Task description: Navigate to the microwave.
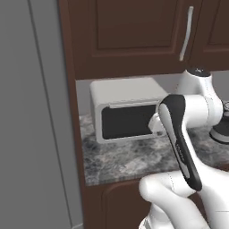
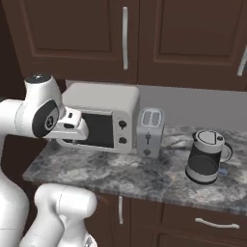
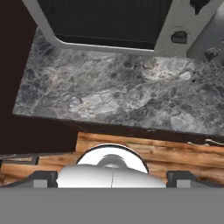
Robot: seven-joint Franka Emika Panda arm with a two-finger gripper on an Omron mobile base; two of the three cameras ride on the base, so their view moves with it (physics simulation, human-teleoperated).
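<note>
While arm (image 1: 181,134) blocks, toaster oven (image 1: 125,112) half-hidden.

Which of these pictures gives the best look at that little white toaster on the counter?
The right base view: the toaster stands whole, with both slots and its front showing, between the white boxy appliance and the kettle. In the hand view, a grey corner might be it; I cannot tell.

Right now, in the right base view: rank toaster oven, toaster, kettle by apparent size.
1. White toaster oven, clearly largest.
2. Kettle, which looks bigger than the toaster; the kettle sits nearer the camera.
3. Toaster.
</note>
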